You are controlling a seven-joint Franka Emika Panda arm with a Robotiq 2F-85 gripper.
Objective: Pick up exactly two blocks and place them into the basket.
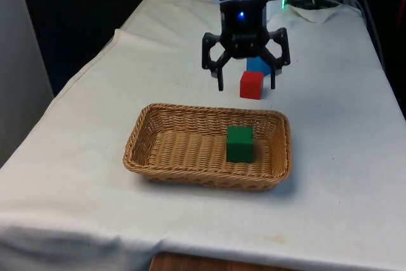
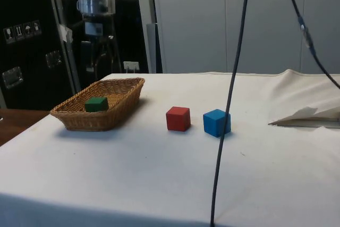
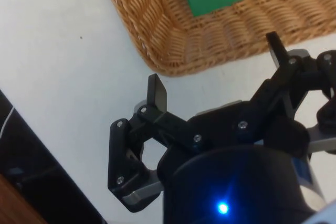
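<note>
Hovering wide open and empty, the black two-finger gripper [image 1: 246, 83] is held above the rectangular woven wicker basket. One small green cube [image 1: 240, 143] is already lodged in that basket. The small red cube [image 1: 251, 85] is found just beyond the far rim, well behind the fingers, with the small blue cube [image 2: 216, 122] just beside it.

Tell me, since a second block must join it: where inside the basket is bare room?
The woven wicker basket is bare across its half toward the front view's left. The green cube crowds the other end. Outside, the red cube and blue cube sit close together behind the open black gripper.

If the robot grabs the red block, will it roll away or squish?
Probably neither. The red block is a cube with flat faces, resting flat on the cloth, so it shouldn't roll. Its crisp edges suggest it's stiff; the flat sides should suit the jaws.
</note>
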